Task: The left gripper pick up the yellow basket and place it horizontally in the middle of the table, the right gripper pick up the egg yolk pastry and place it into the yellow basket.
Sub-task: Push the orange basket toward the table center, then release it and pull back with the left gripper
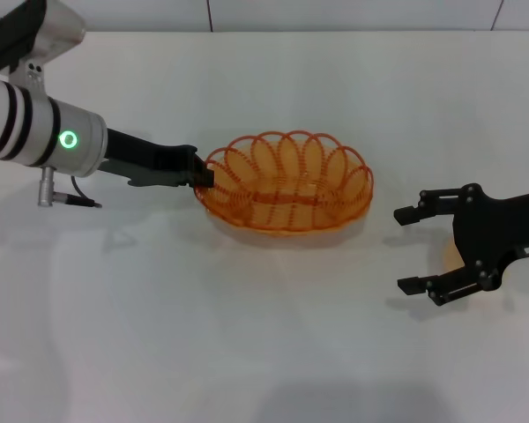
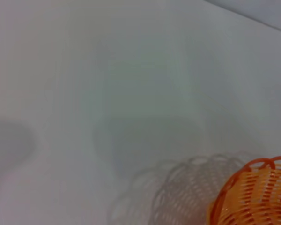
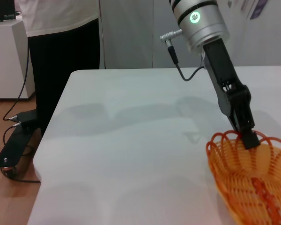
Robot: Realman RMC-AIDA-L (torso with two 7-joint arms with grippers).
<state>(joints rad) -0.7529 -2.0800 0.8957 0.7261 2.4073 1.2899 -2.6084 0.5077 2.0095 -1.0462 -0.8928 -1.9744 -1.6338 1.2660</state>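
Near mid-table you have the yellow basket (image 1: pixel 286 183) sitting upright and lengthwise across the white table (image 1: pixel 247 352), its open side up, so it already looks set for receiving something. At its left end the left gripper (image 1: pixel 203 176) is clamped on the scalloped rim; the right wrist view shows the black fingertips pinching a loop there, a sensible hold since the wire rim is the only thin edge a narrow claw can close on. You would judge the basket placement as done or nearly so, with the release not yet made. Off the basket's right end, and apart from it, the right gripper (image 1: pixel 423 249) hangs with its fingers spread wide and nothing between them, angled toward the table as if readied for a pick. You can make out only a faint peach patch beside its palm; it may be the egg yolk pastry, mostly hidden by the claw, but you cannot confirm that. The basket is empty.
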